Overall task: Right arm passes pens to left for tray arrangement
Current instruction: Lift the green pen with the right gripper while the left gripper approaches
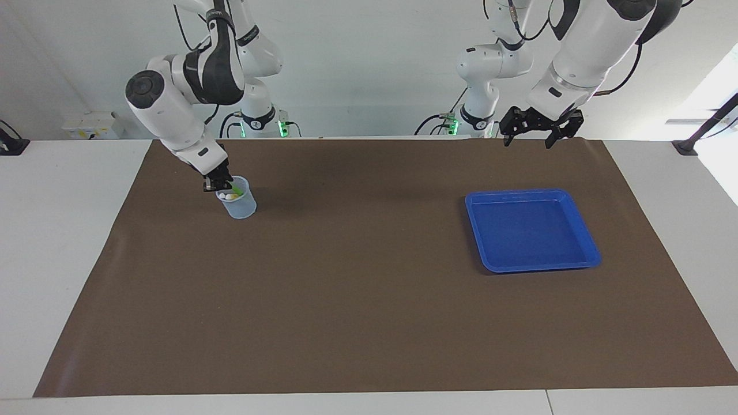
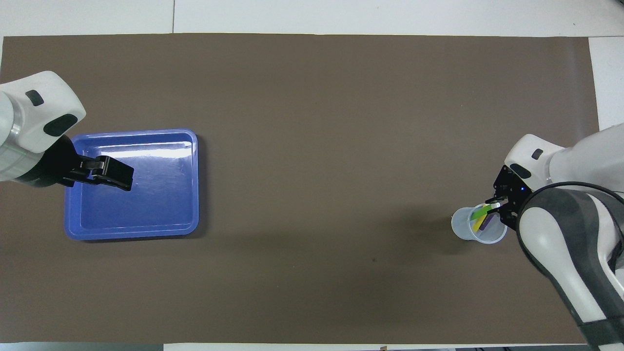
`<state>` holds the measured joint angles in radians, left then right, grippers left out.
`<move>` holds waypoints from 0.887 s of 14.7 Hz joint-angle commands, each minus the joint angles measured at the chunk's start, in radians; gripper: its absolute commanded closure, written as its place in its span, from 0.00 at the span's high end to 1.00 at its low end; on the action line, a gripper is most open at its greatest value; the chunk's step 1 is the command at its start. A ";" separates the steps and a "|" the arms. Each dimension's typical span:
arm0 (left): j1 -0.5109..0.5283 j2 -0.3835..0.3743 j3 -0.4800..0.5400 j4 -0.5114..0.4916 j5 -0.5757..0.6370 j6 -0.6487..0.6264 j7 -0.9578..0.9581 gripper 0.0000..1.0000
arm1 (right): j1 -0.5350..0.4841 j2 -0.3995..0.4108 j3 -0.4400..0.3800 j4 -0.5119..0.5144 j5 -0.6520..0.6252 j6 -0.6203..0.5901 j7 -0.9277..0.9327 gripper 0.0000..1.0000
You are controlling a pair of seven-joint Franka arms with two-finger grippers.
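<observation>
Pens: three in one cup (image 2: 478, 225) — green pen (image 2: 480, 212), yellow pen (image 2: 477, 222), purple pen (image 2: 486, 222).
Right gripper (image 1: 218, 184): jaws clamped on green pen.
Left gripper (image 1: 535, 134): over blue tray, jaws apart.
Tray (image 1: 582, 227): one.

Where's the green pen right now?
The green pen pokes out of the clear cup at the right arm's end of the table, its tip at the right end effector.
</observation>
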<state>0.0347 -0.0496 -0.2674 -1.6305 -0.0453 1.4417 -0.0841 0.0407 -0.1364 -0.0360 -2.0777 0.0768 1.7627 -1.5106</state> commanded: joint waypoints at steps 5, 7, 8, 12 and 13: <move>0.008 -0.119 0.008 -0.210 -0.137 0.126 -0.121 1.00 | -0.001 -0.026 0.018 0.197 0.205 -0.196 0.462 0.00; 0.008 -0.133 0.008 -0.242 -0.163 0.154 -0.196 1.00 | -0.001 -0.026 0.059 0.199 0.297 -0.189 0.675 0.00; 0.010 -0.133 0.010 -0.244 -0.215 0.172 -0.260 1.00 | -0.001 -0.026 0.086 0.197 0.341 -0.180 0.805 0.00; -0.004 -0.125 0.007 -0.244 -0.392 0.275 -0.739 1.00 | 0.049 -0.032 0.182 0.185 0.365 -0.069 1.203 0.00; -0.005 -0.124 0.007 -0.241 -0.442 0.287 -0.838 1.00 | 0.083 -0.032 0.183 0.185 0.365 -0.042 1.306 0.00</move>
<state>0.0342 -0.1474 -0.2635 -1.8390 -0.4104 1.6787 -0.7436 0.0835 -0.1717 0.1344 -1.8964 0.4210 1.6759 -0.3754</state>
